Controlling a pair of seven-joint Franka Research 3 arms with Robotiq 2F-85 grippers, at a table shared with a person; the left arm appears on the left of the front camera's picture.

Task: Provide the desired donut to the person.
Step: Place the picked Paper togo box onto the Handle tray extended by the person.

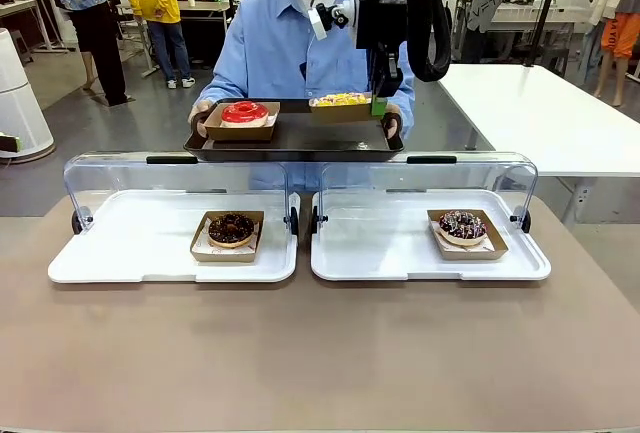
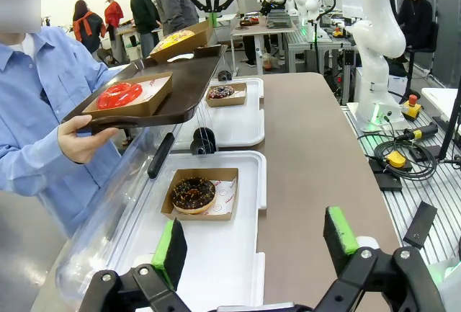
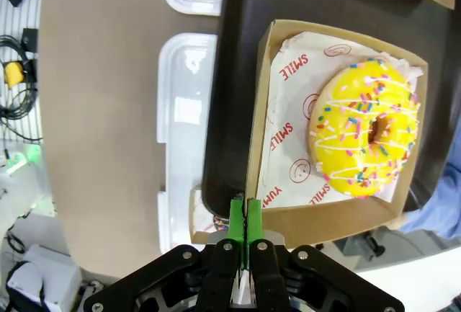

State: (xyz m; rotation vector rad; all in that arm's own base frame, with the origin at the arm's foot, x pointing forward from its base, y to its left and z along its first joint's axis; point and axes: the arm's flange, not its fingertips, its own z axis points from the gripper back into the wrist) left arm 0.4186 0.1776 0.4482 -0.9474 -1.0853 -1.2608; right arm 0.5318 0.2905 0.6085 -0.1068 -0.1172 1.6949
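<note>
Right gripper pinching yellow donut's box wall above person's dark tray; left gripper spread, unloaded.

White arm w/ black tool — green pads, black cable loop.

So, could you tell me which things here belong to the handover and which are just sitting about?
In the job:
- yellow donut in its box
- right gripper, shut on the box wall
- person's dark tray

Sitting about:
- red donut
- chocolate donut
- sprinkled dark donut
- left gripper, open
</note>
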